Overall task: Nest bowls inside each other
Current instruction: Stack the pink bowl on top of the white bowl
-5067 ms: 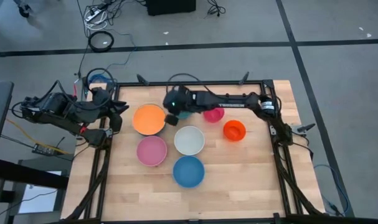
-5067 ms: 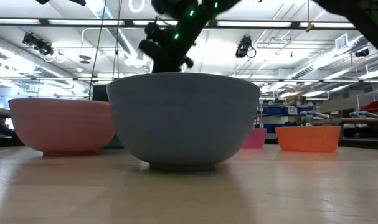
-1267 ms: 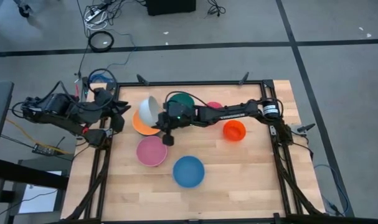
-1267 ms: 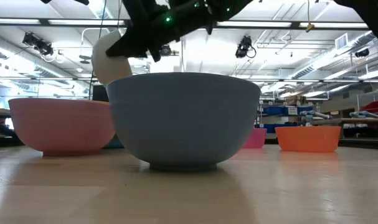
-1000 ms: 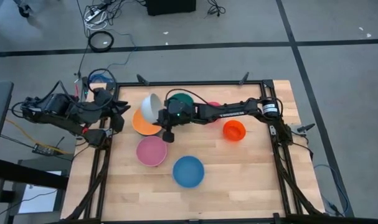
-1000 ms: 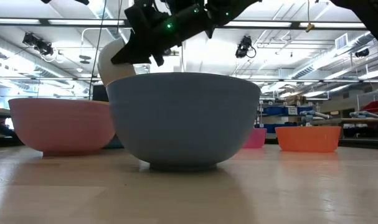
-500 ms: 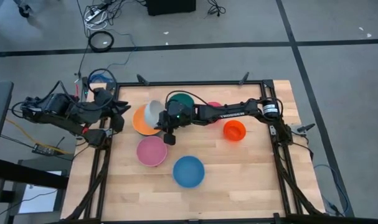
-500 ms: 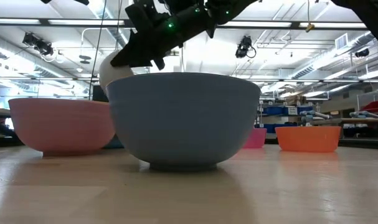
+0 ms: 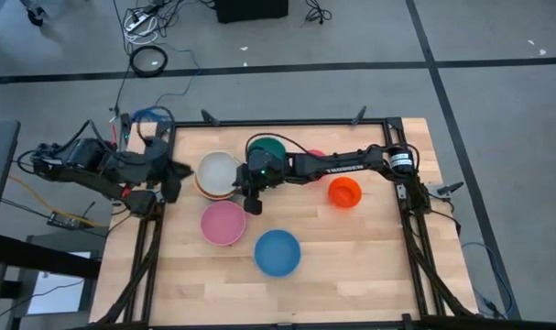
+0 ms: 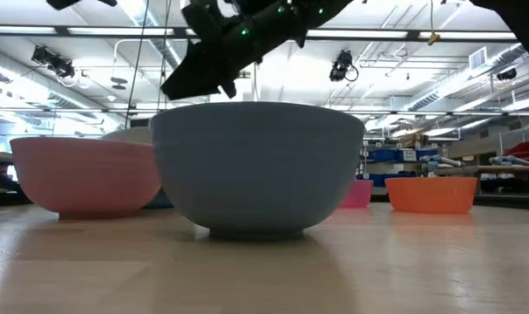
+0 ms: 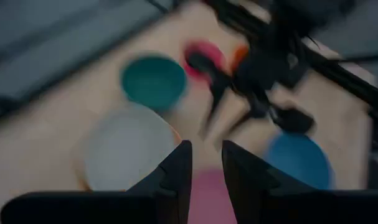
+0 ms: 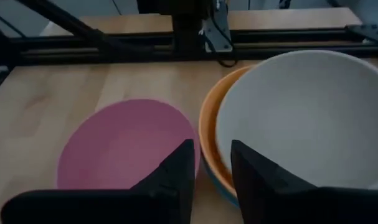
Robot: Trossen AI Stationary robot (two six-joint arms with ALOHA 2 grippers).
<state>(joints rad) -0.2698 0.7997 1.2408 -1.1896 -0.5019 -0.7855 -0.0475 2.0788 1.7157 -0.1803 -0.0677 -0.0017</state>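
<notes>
Nearest me, the blue bowl (image 9: 278, 252), then the pink bowl (image 9: 223, 222). My right hand (image 9: 248, 197), fingers parted and empty, hovers beside the white bowl (image 9: 219, 172), nested in the orange bowl (image 12: 208, 140). My left hand (image 9: 170, 179) is moving, slightly open, at the worktop (image 9: 369, 266) edge.

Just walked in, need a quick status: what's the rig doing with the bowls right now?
It is nesting bowls. The white bowl now sits inside the orange bowl, and the right gripper hangs just beside that stack with its fingers apart and nothing between them. The left gripper is starting to move at the table's left edge, empty. The pink bowl, blue bowl, dark green bowl, magenta bowl and red-orange bowl are not yet stacked.
</notes>
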